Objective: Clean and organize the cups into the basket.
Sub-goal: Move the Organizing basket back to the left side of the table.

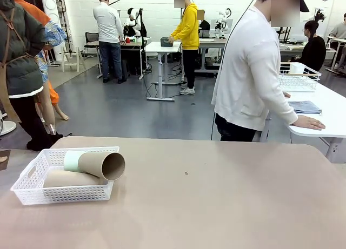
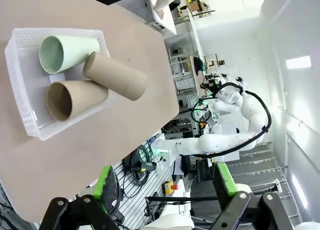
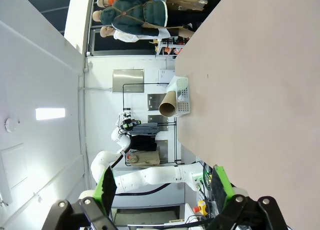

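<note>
Nearest to us in the left wrist view, our left gripper point(image 2: 165, 190) stands spread wide with nothing between its green pads point(image 2: 104, 186), its fingers cut off by the bottom edge. Our right gripper point(image 3: 162, 189) is likewise spread and empty in its own view. Beyond the left gripper lies the table point(image 2: 80, 155), and on it the white basket point(image 2: 17, 85) with all three cups lying on their sides: a tan cup point(image 2: 75, 98) flat in the basket, the mint green cup point(image 2: 62, 51) beside it, and a second tan cup point(image 2: 115, 76) propped across them, its open end jutting over the rim (whether it touches the table we cannot tell). From the front, the basket point(image 1: 32, 189) sits at the table's left, and only a sliver of the mint cup point(image 1: 73, 160) shows behind the upper tan cup point(image 1: 102, 165); the lower tan one point(image 1: 67, 179) is half hidden by the lattice. Farther off, a person point(image 1: 251, 71) in a white top stands at the table's far side, turned away, one hand point(image 1: 309, 122) flat on the next table.
</note>
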{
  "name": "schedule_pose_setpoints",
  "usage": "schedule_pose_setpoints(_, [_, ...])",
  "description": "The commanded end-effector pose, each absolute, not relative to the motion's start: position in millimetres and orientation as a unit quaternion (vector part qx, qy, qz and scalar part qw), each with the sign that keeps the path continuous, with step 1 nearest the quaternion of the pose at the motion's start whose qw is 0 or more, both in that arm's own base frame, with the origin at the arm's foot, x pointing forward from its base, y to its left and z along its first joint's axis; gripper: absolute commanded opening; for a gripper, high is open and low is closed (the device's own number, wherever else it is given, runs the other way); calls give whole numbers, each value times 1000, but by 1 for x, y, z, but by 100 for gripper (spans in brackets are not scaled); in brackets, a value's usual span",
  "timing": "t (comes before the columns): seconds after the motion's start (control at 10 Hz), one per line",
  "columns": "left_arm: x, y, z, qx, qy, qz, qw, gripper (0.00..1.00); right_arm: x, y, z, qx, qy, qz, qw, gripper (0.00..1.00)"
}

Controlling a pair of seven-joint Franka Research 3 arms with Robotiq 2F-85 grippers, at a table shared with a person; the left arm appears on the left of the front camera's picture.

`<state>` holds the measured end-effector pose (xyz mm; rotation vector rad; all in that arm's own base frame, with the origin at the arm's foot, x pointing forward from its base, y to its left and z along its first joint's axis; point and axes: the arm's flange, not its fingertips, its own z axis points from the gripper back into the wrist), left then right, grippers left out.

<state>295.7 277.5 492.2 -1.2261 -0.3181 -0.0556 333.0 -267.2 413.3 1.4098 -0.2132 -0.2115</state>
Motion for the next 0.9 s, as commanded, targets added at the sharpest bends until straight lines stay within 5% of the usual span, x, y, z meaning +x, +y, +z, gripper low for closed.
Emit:
schedule_pose_setpoints(0.0, [296, 278, 491, -572, -158, -31, 804, 100, 332, -265, 413, 645, -99, -98, 752, 100])
schedule_pose_setpoints(0.8, [296, 278, 491, -572, -158, -31, 804, 100, 332, -265, 413, 645, -99, -98, 752, 100])
